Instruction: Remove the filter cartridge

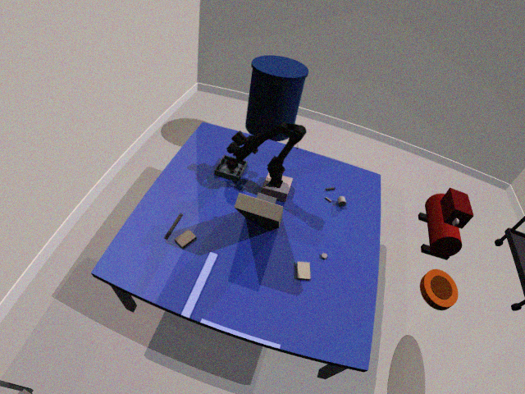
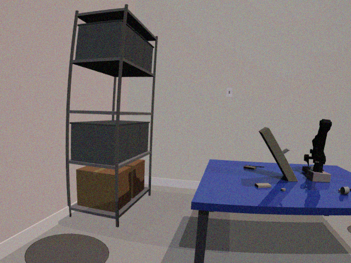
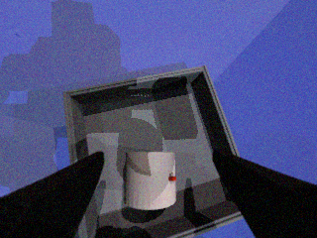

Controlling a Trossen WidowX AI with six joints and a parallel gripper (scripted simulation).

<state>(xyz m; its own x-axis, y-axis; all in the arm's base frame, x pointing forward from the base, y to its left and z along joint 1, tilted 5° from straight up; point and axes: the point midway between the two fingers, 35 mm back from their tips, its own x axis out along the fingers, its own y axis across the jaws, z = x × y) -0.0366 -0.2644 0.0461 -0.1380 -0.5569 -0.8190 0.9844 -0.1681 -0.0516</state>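
Wrist view is showing the filter cartridge [image 3: 151,179] sitting inside the tray [image 3: 73,129] [image 1: 216,173], pale curved side facing the camera, small red mark [image 3: 172,178] showing on its right side in frame. Cartridge is lying nearer the tray wall at the bottom of the frame, shadow falling on the tray floor [image 3: 174,149] beside it. Whether it is fully at rest: can't tell from a single view.

Gripper [image 3: 159,155] [image 1: 231,162] is standing nearly fully open, holding nothing. Its two dark fingers are flanking the cartridge in the wrist view, with visible space on both sides. Fingertips are reaching over the tray area; contact with the tray walls: can't tell.

Top view is showing the arm [image 1: 263,136] [image 2: 320,144] bending up from its base block [image 1: 285,181] [image 2: 323,176] and reaching down over the tray. Service panel [image 1: 259,208] [image 2: 279,155] is standing tilted on the blue table [image 1: 339,305] [image 2: 241,198], on the other side of the base block from the blue barrel [image 1: 276,97]. Slotted face of the cartridge isn't readable here.

Elsewhere on the table, a flat tan block [image 1: 185,239] is lying near a dark strip [image 1: 173,226], and another tan block [image 1: 303,270] [image 2: 262,185] is lying near a small round piece [image 1: 323,256] [image 2: 283,189]. A white cylinder [image 1: 341,201] [image 2: 344,190] is lying farther off.
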